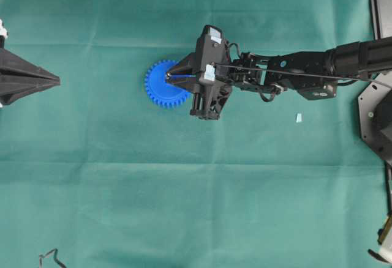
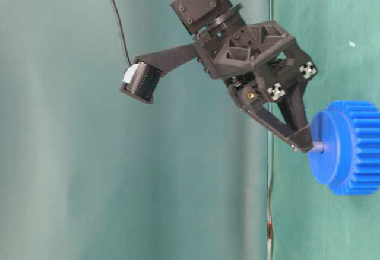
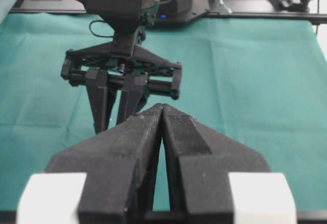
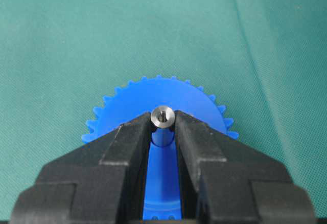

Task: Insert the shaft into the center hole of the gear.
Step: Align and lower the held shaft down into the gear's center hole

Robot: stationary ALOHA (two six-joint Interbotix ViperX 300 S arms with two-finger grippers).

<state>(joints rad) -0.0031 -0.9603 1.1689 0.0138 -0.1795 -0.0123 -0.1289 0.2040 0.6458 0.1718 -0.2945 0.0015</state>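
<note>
Shaft [image 4: 163,116] is pinched upright btwn tips of R gripper [image 4: 163,123], directly over gear [image 4: 196,101]. L gripper [image 3: 162,112] is seen closed, empty, far left.

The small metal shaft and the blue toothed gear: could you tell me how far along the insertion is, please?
Done: the right gripper has picked up the small silvery metal shaft and is shut on it. In hand: the shaft is at the bright blue plastic toothed gear on the green cloth. Left: whether it has entered the centre hole cannot be seen. The left gripper sits shut, aside.
</note>
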